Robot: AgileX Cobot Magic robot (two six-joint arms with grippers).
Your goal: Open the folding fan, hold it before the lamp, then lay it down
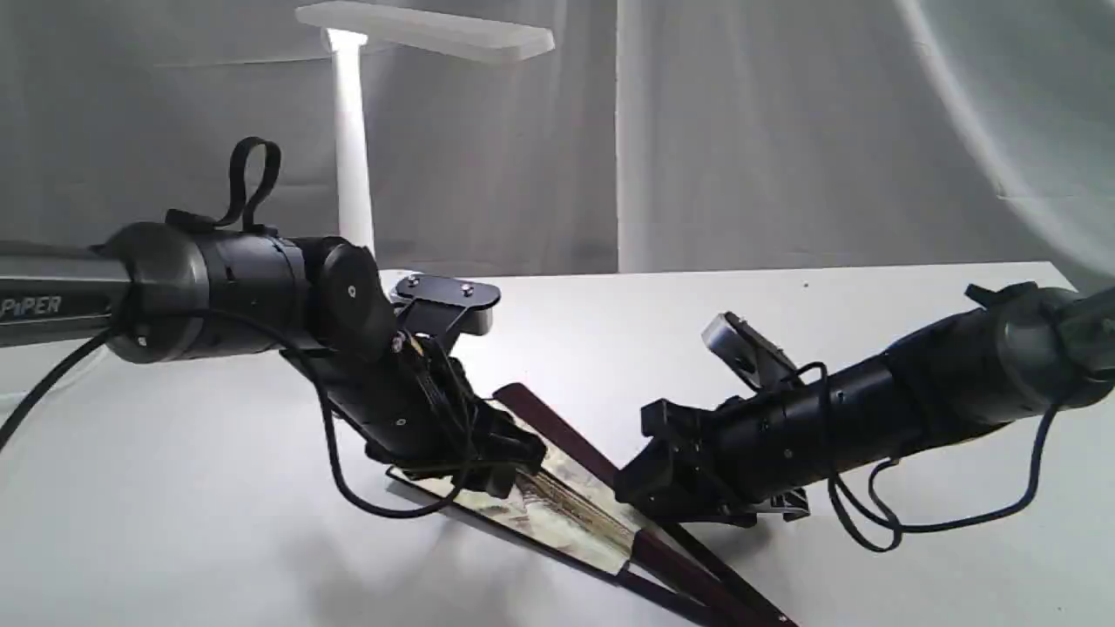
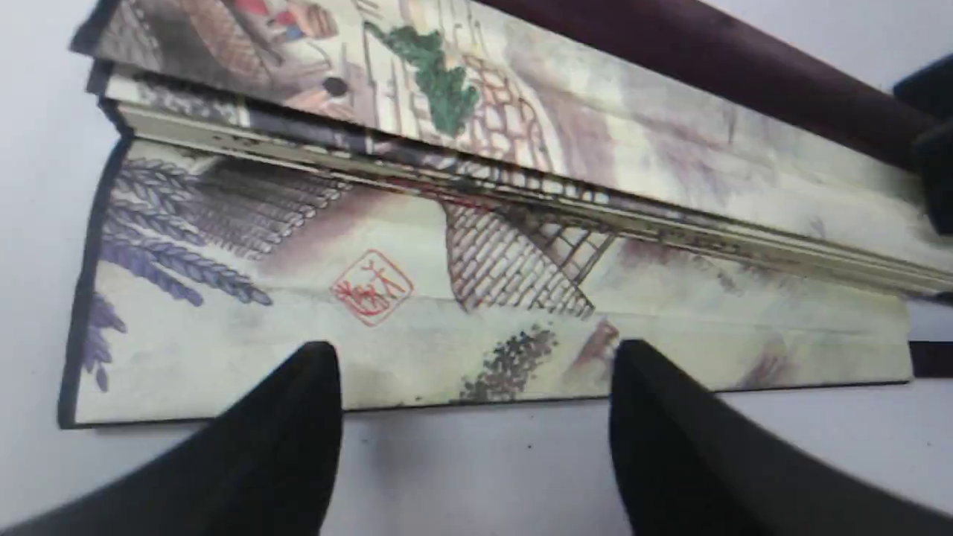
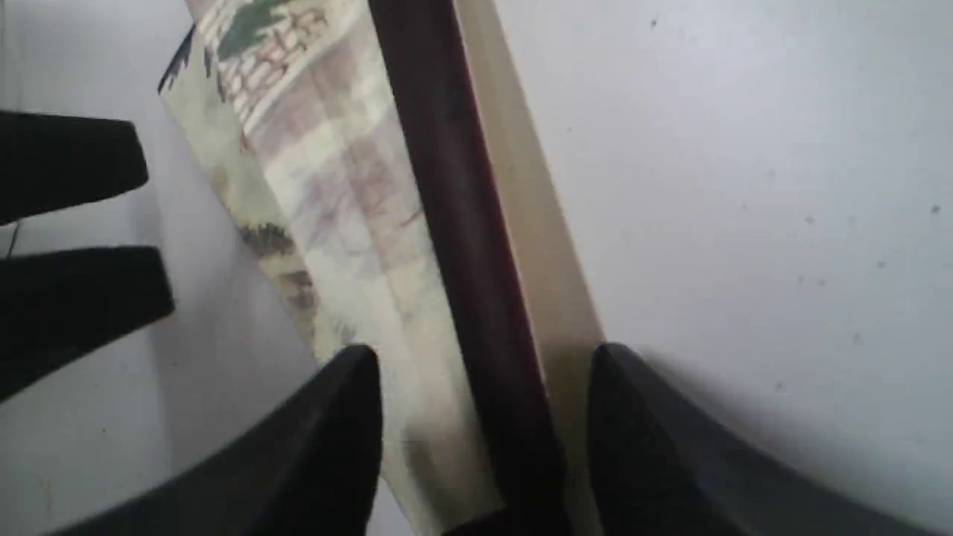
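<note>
The folding fan (image 1: 566, 514) lies on the white table, only slightly spread, with painted cream pleats between dark maroon guards. My left gripper (image 1: 510, 470) is low over the paper's far end. In the left wrist view it stands open (image 2: 474, 350), its fingertips (image 2: 313, 372) over the fan's (image 2: 521, 298) outer edge. My right gripper (image 1: 640, 488) is down near the ribs and open (image 3: 480, 357), one maroon guard (image 3: 447, 223) running between its jaws without visible contact. The white lamp (image 1: 353, 148) stands at the back left, its bar head overhead.
The white table (image 1: 784, 348) stretches back to a grey curtain (image 1: 784, 131). Black cables (image 1: 880, 522) hang from both arms near the tabletop. The left gripper's fingers (image 3: 74, 156) show in the right wrist view, close to the fan.
</note>
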